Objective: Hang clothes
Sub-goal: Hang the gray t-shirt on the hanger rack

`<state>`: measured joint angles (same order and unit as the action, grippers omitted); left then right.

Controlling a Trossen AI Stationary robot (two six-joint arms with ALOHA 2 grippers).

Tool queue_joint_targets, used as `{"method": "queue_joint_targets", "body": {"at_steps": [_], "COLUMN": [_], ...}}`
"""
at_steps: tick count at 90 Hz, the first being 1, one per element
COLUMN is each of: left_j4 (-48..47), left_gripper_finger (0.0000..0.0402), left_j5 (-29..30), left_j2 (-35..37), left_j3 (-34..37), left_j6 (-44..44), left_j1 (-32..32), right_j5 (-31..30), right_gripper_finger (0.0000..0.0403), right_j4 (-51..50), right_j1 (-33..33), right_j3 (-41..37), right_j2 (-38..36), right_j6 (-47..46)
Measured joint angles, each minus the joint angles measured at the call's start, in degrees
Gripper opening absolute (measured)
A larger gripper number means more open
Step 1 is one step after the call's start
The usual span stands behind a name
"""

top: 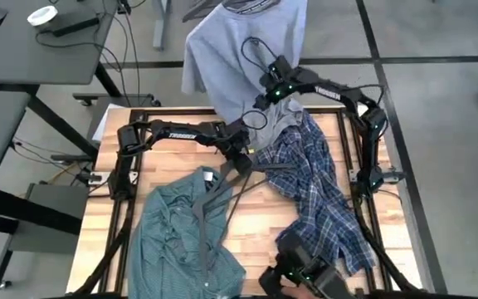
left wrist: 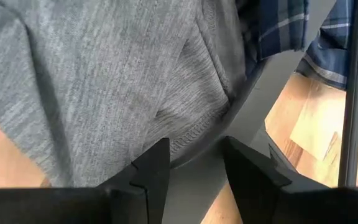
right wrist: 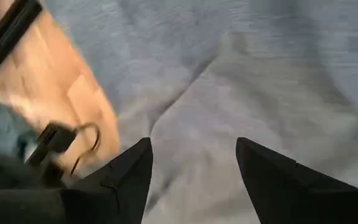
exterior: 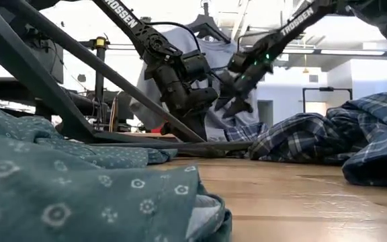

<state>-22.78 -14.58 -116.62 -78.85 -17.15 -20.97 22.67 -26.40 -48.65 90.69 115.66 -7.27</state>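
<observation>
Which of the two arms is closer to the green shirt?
Left. The left gripper hovers open just past the green shirt, at the grey tee's hem. The right gripper is farther back, open over the grey tee.

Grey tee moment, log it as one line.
grey tee: hung at table's far edge | left claw: open at hem | right claw: open over tee | plaid shirt, green shirt: on table
</observation>
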Motion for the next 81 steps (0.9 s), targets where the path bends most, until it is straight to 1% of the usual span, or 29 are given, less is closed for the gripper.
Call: {"method": "queue_joint_targets", "body": {"at_steps": [8,12,22,33,50,55,62,73,81], "left_j4": [0.04,0.08,0.48,1.02,0.92,0.91,0.82,0.69,0.76], "left_gripper_finger": [0.0131,0.0131,0.0131,0.0131,0.0131,0.0131,0.0131,0.0131,0.0131], "left_j5": [-0.15,-0.12,-0.04,0.01,-0.17,-0.18,-0.29,-0.4,-0.43], "left_j2": [0.0,0.0,0.0,0.0,0.0,0.02,0.0,0.0,0.0], "left_j3": [0.0,0.0,0.0,0.0,0.0,0.0,0.0,0.0,0.0], "left_j6": [-0.01,-0.01,0.05,0.14,0.1,-0.04,-0.26,-0.15,-0.06], "left_j1": [0.26,0.47,0.94,1.14,1.14,1.14,1.16,1.16,1.02], "right_j5": [-5.57,-7.79,-8.36,-6.11,-6.0,-6.49,-7.69,-8.55,-8.01], "right_gripper_finger": [0.0217,0.0217,0.0217,0.0217,0.0217,0.0217,0.0217,0.0217,0.0217], "right_j4": [7.16,10.7,16.34,22.87,33.73,37.56,40.71,40.3,36.26], "right_j1": [-1.09,-1.93,-5.43,-9.32,-13.22,-14.62,-16.84,-19.64,-20.9], "right_j3": [-3.74,-4.2,-1.66,4.45,17.14,21.76,27.99,36.75,40.07], "right_j2": [0.04,0.88,4.06,9.24,15.14,16.59,18.23,19.52,19.13], "right_j6": [-3.93,-5.13,-9.84,-12.22,-12.34,-11.64,-8.12,-1.39,-3.89]}}
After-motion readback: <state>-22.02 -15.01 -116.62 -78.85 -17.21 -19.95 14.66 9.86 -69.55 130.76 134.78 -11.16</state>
